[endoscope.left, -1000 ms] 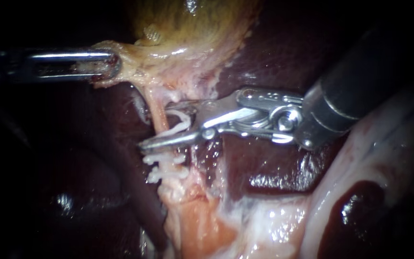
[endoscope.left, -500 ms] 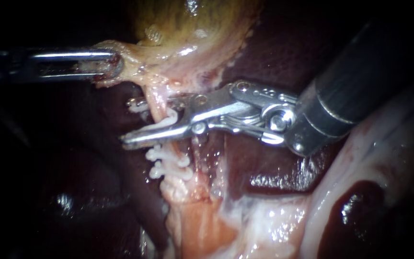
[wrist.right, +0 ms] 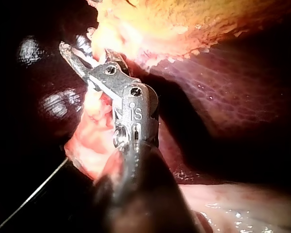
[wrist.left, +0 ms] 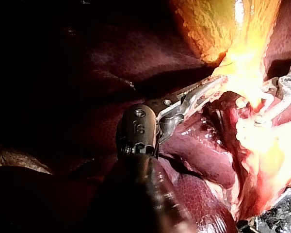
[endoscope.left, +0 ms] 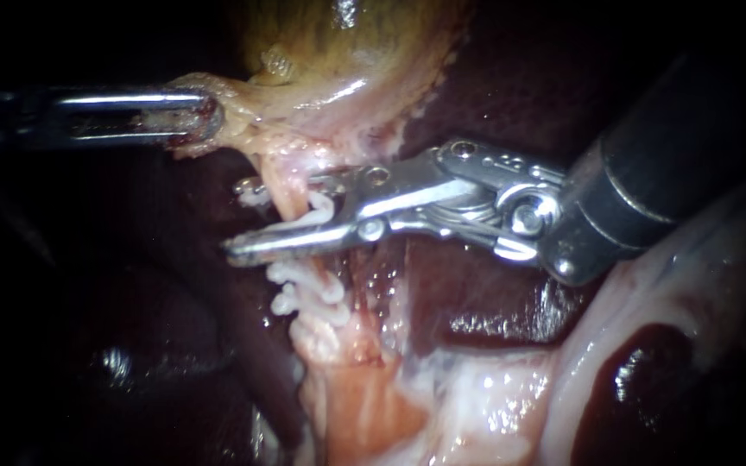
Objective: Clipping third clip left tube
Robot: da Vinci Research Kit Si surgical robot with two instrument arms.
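The left tube (endoscope.left: 280,192) runs down from the yellowish gallbladder (endoscope.left: 347,43). My right instrument (endoscope.left: 239,217) reaches across it from the right, one jaw on each side of the tube. Its jaws stand apart and hold a white clip (endoscope.left: 321,207) between them. Two white clips (endoscope.left: 308,289) sit on the tube just below the lower jaw. My left instrument (endoscope.left: 205,116) is shut on the pale tissue at the gallbladder's neck and holds it to the left. In the left wrist view its jaws (wrist.left: 208,87) grip that tissue. The right wrist view shows my right instrument (wrist.right: 87,51) around the tube.
Dark red liver (endoscope.left: 494,293) lies behind and below the right instrument. Pale orange and white tissue (endoscope.left: 364,397) spreads below the clips. A whitish fold (endoscope.left: 649,285) runs along the lower right. The far left is dark.
My right instrument has moved left with its clip, so its jaws now reach past the tube on both sides. The left instrument has kept its hold and place.
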